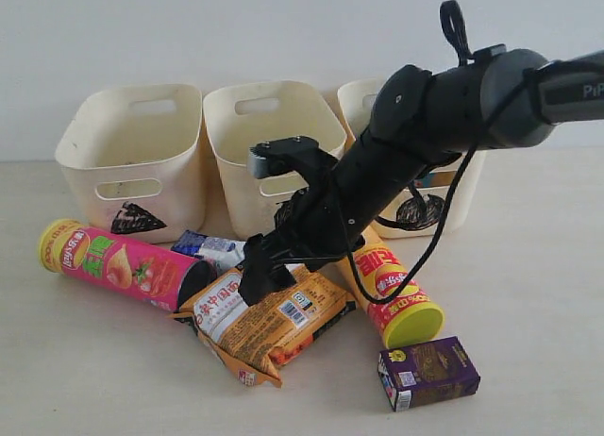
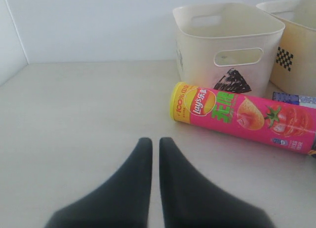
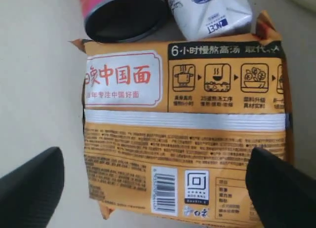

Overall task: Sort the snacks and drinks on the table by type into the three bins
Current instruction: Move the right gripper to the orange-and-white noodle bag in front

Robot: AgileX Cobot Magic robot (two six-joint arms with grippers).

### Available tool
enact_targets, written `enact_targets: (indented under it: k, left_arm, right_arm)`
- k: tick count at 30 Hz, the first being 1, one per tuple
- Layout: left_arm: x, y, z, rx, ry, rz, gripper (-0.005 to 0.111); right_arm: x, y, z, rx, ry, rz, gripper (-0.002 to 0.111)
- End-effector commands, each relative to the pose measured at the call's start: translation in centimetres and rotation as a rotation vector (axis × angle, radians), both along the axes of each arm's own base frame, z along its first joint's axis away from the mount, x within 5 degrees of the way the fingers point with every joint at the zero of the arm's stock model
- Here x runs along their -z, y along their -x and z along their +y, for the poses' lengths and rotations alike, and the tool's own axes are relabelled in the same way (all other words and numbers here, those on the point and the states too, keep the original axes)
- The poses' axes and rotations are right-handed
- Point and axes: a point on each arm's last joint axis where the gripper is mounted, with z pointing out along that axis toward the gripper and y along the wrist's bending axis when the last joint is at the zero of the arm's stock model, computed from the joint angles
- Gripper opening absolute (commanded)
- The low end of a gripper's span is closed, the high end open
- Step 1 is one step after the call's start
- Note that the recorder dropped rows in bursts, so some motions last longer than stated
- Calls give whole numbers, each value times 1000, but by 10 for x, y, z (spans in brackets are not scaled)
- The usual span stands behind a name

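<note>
Item: orange-white bag (image 3: 182, 139); lies flat on the table (image 1: 94, 379), in front of the square bin (image 1: 236, 172), printed back facing up.
Appearance: crinkly orange film; pale band across the middle; barcode near one long side; judged soft and likely to buckle under a squeeze.
Neighbours: one end sits against the dark end of the pink tube (image 1: 118, 263) and the blue-white carton (image 3: 207, 11); whether it overlaps them cannot be told.
Right tool (image 1: 267, 271): jaws spread wide, one on each side of the bag, gripping nothing; the spread is judged to suit the bag's breadth, for a pinch across its sides.
Left tool (image 2: 154, 141): fingers closed together, empty; high over bare table near the pink tube; judged parked clear of the working arm.
Other stock: yellow-red tube (image 1: 392, 285) lies beside the bag; purple carton (image 1: 429, 372) stands apart, nearer the camera.
Bins: triangle bin (image 1: 94, 172), square bin and circle bin (image 1: 467, 191) stand in a row behind the pile; marks face forward, judged to key each type.
</note>
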Motion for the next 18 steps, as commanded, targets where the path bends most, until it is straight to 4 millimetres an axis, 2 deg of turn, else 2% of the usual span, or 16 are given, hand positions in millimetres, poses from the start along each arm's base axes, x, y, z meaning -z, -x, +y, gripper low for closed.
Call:
enact_targets:
  k: [1, 7, 10, 12, 14, 18]
  left_arm:
    - [1, 0, 0, 0, -5, -4, 4]
    - [1, 0, 0, 0, -5, -4, 4]
    - [1, 0, 0, 0, -5, -4, 4]
    - [1, 0, 0, 0, -5, -4, 4]
    - [1, 0, 0, 0, -5, -4, 4]
    - [1, 0, 0, 0, -5, -4, 4]
  right_arm:
    - [-2, 7, 5, -78, 26, -39, 90]
    - [5, 33, 29, -305, 307, -239, 89]
    - [-4, 46, 37, -284, 394, -287, 77]
    - [-14, 52, 37, -251, 391, -297, 69]
    - [-23, 58, 34, -224, 369, -288, 61]
    - [-27, 71, 21, -180, 322, -312, 42]
